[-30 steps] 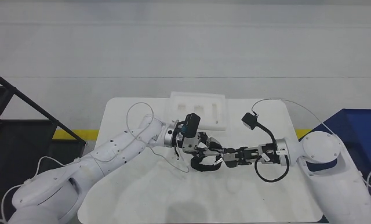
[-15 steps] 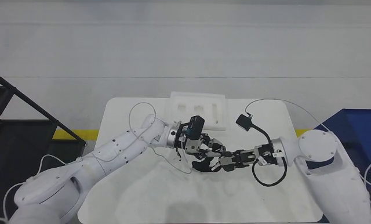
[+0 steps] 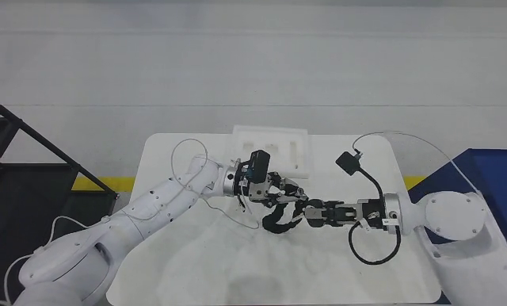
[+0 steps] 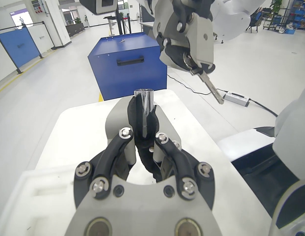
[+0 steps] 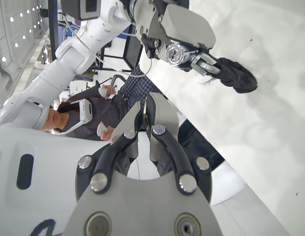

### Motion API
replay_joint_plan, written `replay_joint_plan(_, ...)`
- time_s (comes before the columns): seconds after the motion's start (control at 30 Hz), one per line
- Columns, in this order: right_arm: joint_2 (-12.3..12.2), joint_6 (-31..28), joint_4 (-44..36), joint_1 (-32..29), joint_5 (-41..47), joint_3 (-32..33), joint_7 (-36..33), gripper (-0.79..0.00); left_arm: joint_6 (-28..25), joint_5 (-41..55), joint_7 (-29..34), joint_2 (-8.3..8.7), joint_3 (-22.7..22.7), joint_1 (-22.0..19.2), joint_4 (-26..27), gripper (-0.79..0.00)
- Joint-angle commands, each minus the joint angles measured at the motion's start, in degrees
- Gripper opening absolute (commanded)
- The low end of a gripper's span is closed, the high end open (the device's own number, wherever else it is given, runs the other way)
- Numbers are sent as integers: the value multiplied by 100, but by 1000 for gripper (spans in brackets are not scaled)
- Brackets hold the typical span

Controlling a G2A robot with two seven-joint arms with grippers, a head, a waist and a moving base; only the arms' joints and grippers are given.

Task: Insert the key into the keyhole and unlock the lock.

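Note:
My left gripper [image 4: 142, 124] is shut on the lock [image 4: 143, 104], a chrome cylinder with a black cable loop [image 5: 237, 78]. Its round keyhole face [image 5: 174, 54] points toward the right wrist camera. My right gripper [image 5: 145, 104] is shut on the key [image 5: 145, 116], seen edge-on between its fingers. In the left wrist view the right gripper [image 4: 200, 67] hangs beyond the cylinder and off to one side, and the key blade [image 4: 211, 87] sticks out clear of the lock. In the top view the left gripper [image 3: 273, 196] and right gripper [image 3: 307, 214] meet nose to nose above the table's middle.
A white foam tray [image 3: 269, 143] lies at the back edge of the white table [image 3: 182, 266]. A blue cabinet [image 3: 475, 167] stands off the table's right side and a black frame [image 3: 32, 147] off its left. Thin cables loop around both wrists.
The right arm swung in toward the lock, then drew back and straightened, its wrist turning with the key. The left gripper, with the lock, nudged right and returned. Both grips held.

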State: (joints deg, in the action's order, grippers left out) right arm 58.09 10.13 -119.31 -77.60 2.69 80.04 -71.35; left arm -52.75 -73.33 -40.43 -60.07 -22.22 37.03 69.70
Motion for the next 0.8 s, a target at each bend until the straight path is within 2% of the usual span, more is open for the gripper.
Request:
replay_joint_plan(0.0, -10, 12, -200, -153, -168, 30, 265, -785, 135, -207, -118, 11, -57, 53, 21, -785)
replay_joint_plan(0.4, -57, 359, -1196, -1080, -1448, 192, 1845, -785, 882, -1187, -485, 48, -329, 351, 223, -785)
replay_joint_plan(0.77, -78, 496, -1484, -1386, -1995, 166, 2259, -785, 889, -1097, 82, 108, -702, 609, 594, -785)
